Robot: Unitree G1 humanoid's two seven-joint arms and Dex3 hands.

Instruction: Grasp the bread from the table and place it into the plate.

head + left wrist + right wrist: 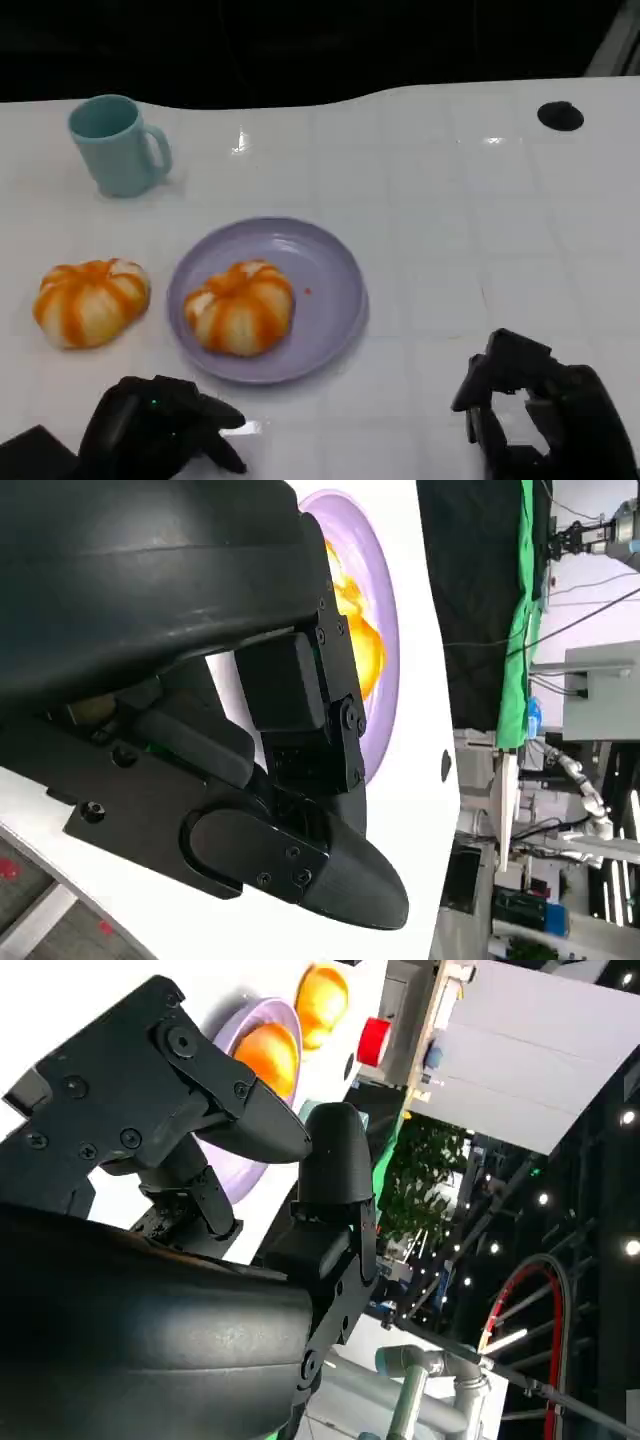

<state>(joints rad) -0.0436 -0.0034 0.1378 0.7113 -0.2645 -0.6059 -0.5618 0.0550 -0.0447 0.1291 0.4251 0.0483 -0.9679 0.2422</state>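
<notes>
Lower left of the head frame, left hand (pixel 160 425) hovers above the table, fingers loosely spread, holding nothing. Lower right, right hand (pixel 535 405) nearly closed, nothing in it. Just above the left hand: purple plate (pixel 335 300) with one bread (pixel 240 307) already on it, left of centre. Second bread (pixel 90 301) lies on the table (pixel 480 220) left of the plate, near but apart from the rim. Looks one placed, one left to grasp. Cup (pixel 118 145) upper left. Both forearms cut off at bottom edge; wrist views mostly blocked by the hands' own shells.
</notes>
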